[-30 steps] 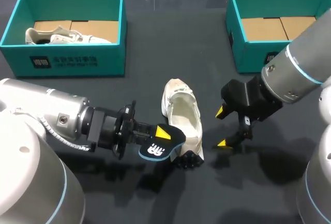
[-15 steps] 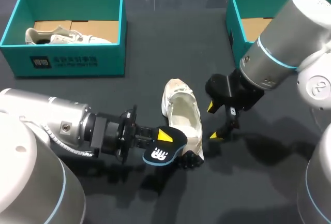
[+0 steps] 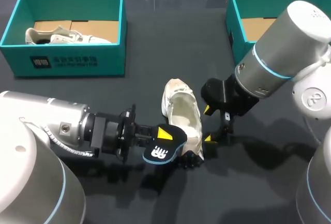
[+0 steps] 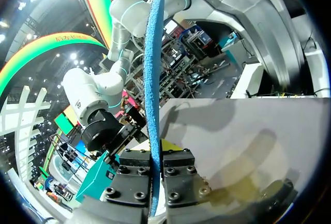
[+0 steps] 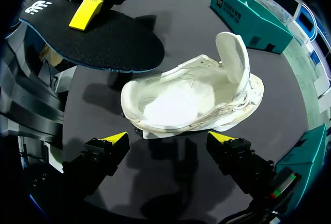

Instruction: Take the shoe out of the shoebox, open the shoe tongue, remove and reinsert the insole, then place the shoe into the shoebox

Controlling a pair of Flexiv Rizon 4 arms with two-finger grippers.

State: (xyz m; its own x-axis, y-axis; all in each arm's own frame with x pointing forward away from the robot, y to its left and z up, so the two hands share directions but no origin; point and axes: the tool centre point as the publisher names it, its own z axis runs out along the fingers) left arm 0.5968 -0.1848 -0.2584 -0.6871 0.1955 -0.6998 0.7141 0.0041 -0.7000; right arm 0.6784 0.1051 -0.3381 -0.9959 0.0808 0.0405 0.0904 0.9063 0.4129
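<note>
Lying on the dark table [image 3: 155, 58] with its opening facing up, the white shoe [image 3: 182, 116] sits outside both boxes, and its pale inner bed is bare in the right wrist view [image 5: 178, 102]. At the shoe's near end, on its left side, the left gripper [image 3: 161, 137] comes in level with its jaws clamped on the dark, blue-edged insole [image 3: 161, 151]. One yellow fingertip lies across the insole's top face. The insole is held flat and just above the shoe's near end, overlapping its rim in the head view. The left wrist view shows the insole edge-on [image 4: 153, 79], pinched between the two finger blocks of that gripper [image 4: 156, 158]. From the right wrist view the insole [image 5: 93, 40] hangs over the table just beyond the shoe, casting a shadow beside it. On the shoe's right side, the right gripper [image 3: 208, 124] points down at the table with its jaws apart. Its yellow tips [image 5: 168, 138] are just beside the shoe's flank, one toward each end, with nothing between them. Well beyond the shoe to its left stands a teal shoebox [image 3: 67, 61] holding a second pale shoe [image 3: 64, 36]. A second teal shoebox [image 3: 248, 53] stands beyond the shoe to its right.
</note>
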